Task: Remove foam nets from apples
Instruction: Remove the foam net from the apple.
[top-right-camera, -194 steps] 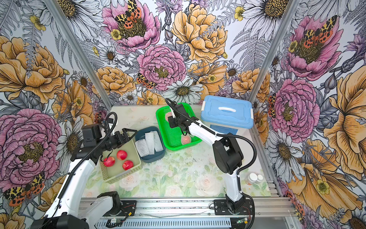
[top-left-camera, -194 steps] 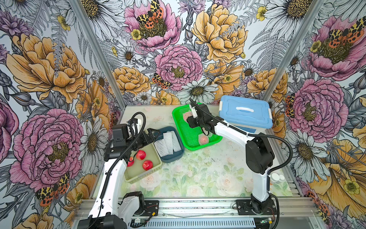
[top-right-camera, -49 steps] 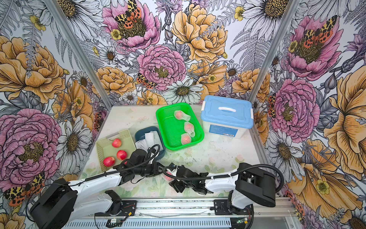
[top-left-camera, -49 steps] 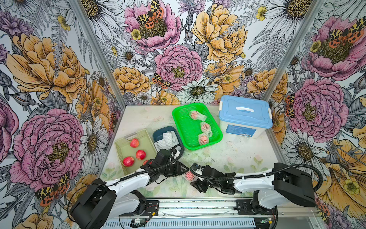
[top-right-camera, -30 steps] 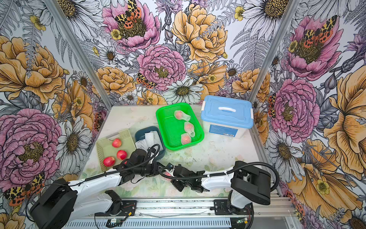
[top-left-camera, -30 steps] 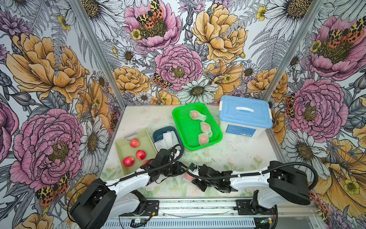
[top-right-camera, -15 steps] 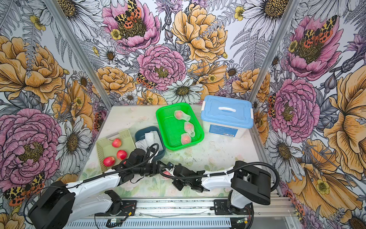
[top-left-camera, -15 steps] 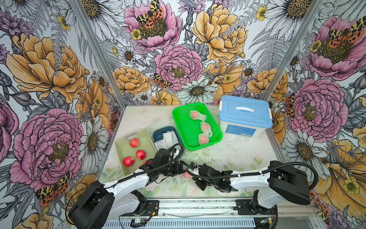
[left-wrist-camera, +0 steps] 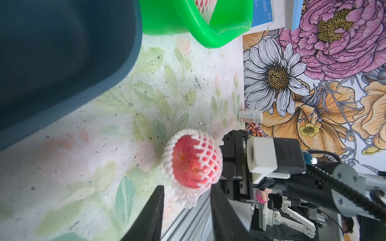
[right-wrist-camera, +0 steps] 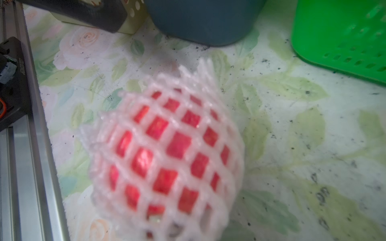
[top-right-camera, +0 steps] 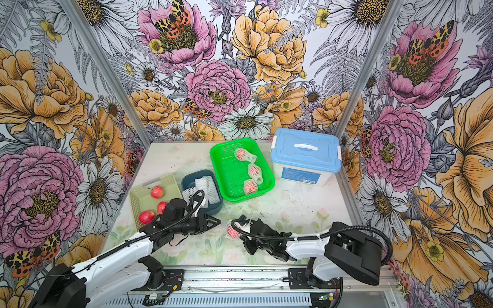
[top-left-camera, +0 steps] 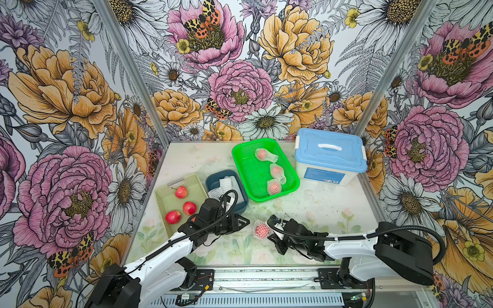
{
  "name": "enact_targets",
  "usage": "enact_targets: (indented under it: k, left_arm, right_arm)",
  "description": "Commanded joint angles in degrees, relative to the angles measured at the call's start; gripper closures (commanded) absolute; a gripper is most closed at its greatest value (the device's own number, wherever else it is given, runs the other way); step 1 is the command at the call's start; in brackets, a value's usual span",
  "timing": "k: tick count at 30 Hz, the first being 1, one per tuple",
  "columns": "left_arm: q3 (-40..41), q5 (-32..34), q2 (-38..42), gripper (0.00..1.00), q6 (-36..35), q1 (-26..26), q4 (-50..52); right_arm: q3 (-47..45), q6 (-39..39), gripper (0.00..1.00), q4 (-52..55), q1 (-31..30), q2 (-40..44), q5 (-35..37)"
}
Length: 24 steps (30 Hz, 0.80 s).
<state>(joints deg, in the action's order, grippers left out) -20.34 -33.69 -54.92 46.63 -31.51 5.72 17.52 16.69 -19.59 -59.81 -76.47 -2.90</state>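
At the front of the flowered table, the right gripper is clamped on the closed end of a net. The apple inside shows bare red at the open rim. The left gripper faces that rim, fingers a little apart, gripping nothing. Apparently done: four bare apples in the tray and empty nets in the bin. Left to do: this apple and three netted apples in the basket.
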Motion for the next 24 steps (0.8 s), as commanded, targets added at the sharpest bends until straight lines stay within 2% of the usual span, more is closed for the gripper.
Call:
enact_targets:
  k: [1, 4, 24]
  left_arm:
    - [0.09, -2.5, -0.95, 0.68, -0.66, -1.04, -2.25]
    - [-0.14, -3.01, -1.61, 0.73, -0.79, -1.89, -3.01]
    - [-2.95, -4.54, -3.89, 0.78, -2.49, -4.12, -4.11]
  right_arm:
    - [-0.77, 0.98, 0.95, -3.49, 0.87, 2.31, -1.98]
    - [-0.83, 0.98, 0.95, -3.59, 1.19, 2.93, -2.71]
    - [2.33, -0.38, 0.94, -2.6, 1.28, 1.19, -4.92]
